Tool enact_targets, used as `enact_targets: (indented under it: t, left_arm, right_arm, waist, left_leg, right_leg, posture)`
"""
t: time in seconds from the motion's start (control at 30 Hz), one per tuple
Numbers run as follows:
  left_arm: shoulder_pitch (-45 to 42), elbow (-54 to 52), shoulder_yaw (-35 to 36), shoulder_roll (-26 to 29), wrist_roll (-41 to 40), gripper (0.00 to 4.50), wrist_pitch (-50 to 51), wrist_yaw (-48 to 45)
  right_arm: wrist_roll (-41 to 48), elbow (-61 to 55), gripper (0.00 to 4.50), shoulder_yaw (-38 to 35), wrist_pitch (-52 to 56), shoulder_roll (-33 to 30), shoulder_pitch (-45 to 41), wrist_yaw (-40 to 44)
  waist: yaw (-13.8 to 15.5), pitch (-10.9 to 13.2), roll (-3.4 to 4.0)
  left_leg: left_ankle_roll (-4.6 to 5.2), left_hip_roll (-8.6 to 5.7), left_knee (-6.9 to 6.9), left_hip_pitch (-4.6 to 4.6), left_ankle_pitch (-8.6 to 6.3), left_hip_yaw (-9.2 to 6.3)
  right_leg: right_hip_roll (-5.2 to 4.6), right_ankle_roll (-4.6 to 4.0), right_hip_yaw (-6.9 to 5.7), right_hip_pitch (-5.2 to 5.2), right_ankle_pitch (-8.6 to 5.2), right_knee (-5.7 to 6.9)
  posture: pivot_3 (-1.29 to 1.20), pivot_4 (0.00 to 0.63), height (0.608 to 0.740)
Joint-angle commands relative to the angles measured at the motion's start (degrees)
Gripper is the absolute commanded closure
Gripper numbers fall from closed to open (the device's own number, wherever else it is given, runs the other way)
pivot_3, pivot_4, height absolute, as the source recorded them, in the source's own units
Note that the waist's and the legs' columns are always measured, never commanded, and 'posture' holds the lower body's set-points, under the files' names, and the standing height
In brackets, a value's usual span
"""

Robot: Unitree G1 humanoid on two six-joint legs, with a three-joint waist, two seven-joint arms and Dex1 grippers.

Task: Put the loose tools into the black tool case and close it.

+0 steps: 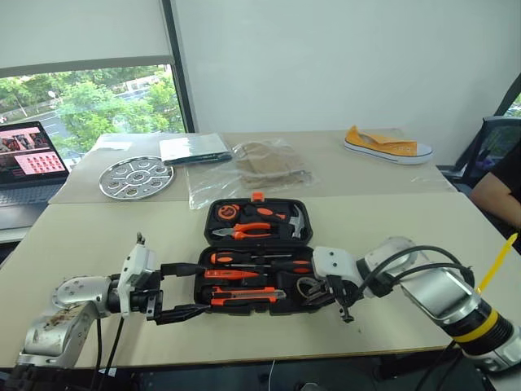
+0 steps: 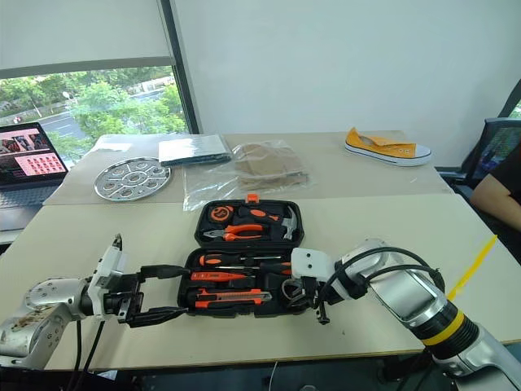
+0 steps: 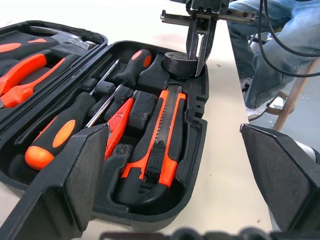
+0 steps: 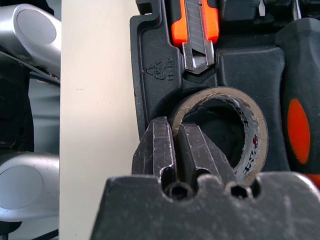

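The black tool case (image 1: 200, 285) lies open on the table, lid back. In its near half lie slim screwdrivers (image 1: 260, 259), a red-black utility knife (image 1: 244, 295) and other orange-and-black tools, each in a recess. The dark tape roll (image 4: 250, 130) sits in the recess at the case's near right corner. My right gripper (image 4: 176, 131) is shut on that roll's wall, one finger inside the ring and one outside. My left gripper (image 1: 199, 287) is open at the case's left edge, its fingers (image 3: 75, 175) spread wide and holding nothing.
Orange-handled pliers (image 1: 244, 230) and a small hammer (image 1: 295, 220) rest in the lid. At the back are a laptop (image 1: 28, 163), a round metal tray (image 1: 136, 177), a clear bag (image 1: 260, 167) and a yellow shoe (image 1: 387, 147). A person (image 1: 501, 191) sits at the far right.
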Motion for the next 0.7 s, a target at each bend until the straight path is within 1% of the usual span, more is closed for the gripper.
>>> enact_targets:
  t: [0.03,0.1,0.2,0.23,0.3,0.37,0.43,0.47,0.5,0.53,0.6,0.7]
  left_arm:
    - [-0.21,-0.99,1.92,0.97,-0.49,0.00,-0.37,0.37]
    - [-0.25,-0.63,2.26,1.19,-0.49,0.00,-0.21,0.63]
    - [-0.17,0.02,2.67,1.49,-0.34,0.00,-0.28,0.99]
    - [-0.20,0.47,3.06,1.55,-0.36,0.00,-0.17,1.35]
    - [-0.26,1.67,4.16,1.53,-0.46,0.00,-0.18,2.15]
    - [-0.56,3.42,5.40,1.31,-0.58,0.00,0.09,3.40]
    - [-2.13,6.60,6.32,0.59,1.10,0.00,-0.52,6.98]
    - [-3.46,8.77,6.72,0.04,2.41,0.00,-0.48,10.19]
    - [-4.73,10.87,6.99,-0.47,3.82,0.53,-0.66,13.23]
    - [-5.89,12.85,6.91,-0.84,5.08,0.68,-0.64,15.50]
    - [-7.76,15.73,6.33,-1.93,7.51,1.47,-1.20,19.44]
    - [-10.85,18.89,4.01,-4.01,10.71,2.62,-1.17,23.72]
  right_arm:
    - [0.23,1.56,3.26,-0.28,1.06,0.08,-0.41,1.00]
    - [2.84,2.42,2.57,-3.01,-0.10,0.89,-0.79,1.72]
    - [7.52,3.34,1.59,-7.13,-0.71,-0.01,-0.31,5.43]
    - [10.40,3.58,1.26,-9.76,-1.10,-0.23,0.23,7.25]
    - [14.94,4.20,1.26,-15.09,-2.30,-0.69,1.66,9.57]
    - [17.72,5.44,1.26,-19.44,-2.32,-0.82,2.90,9.64]
    - [17.84,8.18,1.26,-22.86,-2.63,0.26,3.28,6.10]
    - [15.97,10.01,1.26,-23.73,-4.39,0.94,3.37,3.30]
    - [13.67,11.81,1.77,-24.18,-6.28,1.65,3.35,0.22]
    - [10.65,13.49,1.93,-23.57,-9.02,1.65,3.76,-1.94]
    - [5.13,16.55,2.64,-22.24,-14.55,2.15,4.47,-6.28]
    - [-1.43,21.92,3.73,-20.66,-20.79,5.57,3.44,-14.34]
  waist:
    - [-0.05,0.00,0.00]
    - [0.02,0.00,0.00]
    - [-0.02,0.01,0.01]
    - [-0.07,0.01,0.01]
    - [-0.07,0.01,0.01]
    - [-0.10,0.01,0.01]
    - [-0.11,0.01,0.01]
    - [-0.10,0.01,0.01]
    - [-0.06,0.02,0.00]
    - [-0.03,0.02,0.00]
    - [-0.02,0.01,0.00]
    - [-0.14,0.01,0.00]
  left_leg:
    - [0.00,0.00,0.00,0.00,0.00,0.01]
    - [0.00,0.01,-0.01,0.00,0.00,-0.01]
    - [0.00,-0.01,-0.08,-0.03,0.00,-0.02]
    - [0.00,0.01,-0.10,-0.04,0.00,-0.02]
    - [0.00,0.01,-0.13,-0.05,0.00,-0.03]
    - [0.01,0.01,-0.15,-0.05,-0.01,-0.03]
    - [0.01,0.02,-0.14,-0.05,-0.01,-0.03]
    - [0.01,0.01,-0.13,-0.04,-0.01,-0.03]
    - [0.01,0.00,-0.11,-0.02,-0.01,-0.02]
    - [0.01,-0.01,-0.07,-0.01,0.00,-0.02]
    - [-0.06,-0.01,-0.04,0.01,0.04,-0.01]
    - [-0.10,-0.03,-0.04,0.03,0.07,0.04]
  right_leg:
    - [0.00,0.00,0.01,-0.01,0.00,0.00]
    - [0.01,0.00,-0.01,-0.01,0.00,0.01]
    - [0.00,0.00,-0.02,-0.06,0.00,0.00]
    - [0.02,0.00,-0.04,-0.06,0.00,0.01]
    - [0.02,0.00,-0.06,-0.06,0.00,0.01]
    - [0.02,0.01,-0.07,-0.06,0.00,0.02]
    - [0.02,0.01,-0.07,-0.05,0.01,0.01]
    - [0.01,0.01,-0.06,-0.05,0.01,0.00]
    - [0.00,0.01,-0.05,-0.04,0.01,-0.02]
    - [0.00,0.00,-0.05,-0.04,0.00,-0.02]
    - [0.02,-0.05,-0.04,-0.04,0.04,0.05]
    - [0.01,-0.09,-0.01,-0.07,0.07,0.15]
  posture:
    - [0.00,0.150,0.740]
    - [0.00,0.150,0.740]
    - [0.00,0.150,0.740]
    - [0.00,0.150,0.740]
    - [0.00,0.150,0.740]
    - [0.00,0.150,0.740]
    - [0.00,0.150,0.740]
    - [0.00,0.150,0.740]
    - [0.00,0.150,0.740]
    - [0.00,0.150,0.740]
    - [0.00,0.150,0.740]
    - [0.00,0.150,0.740]
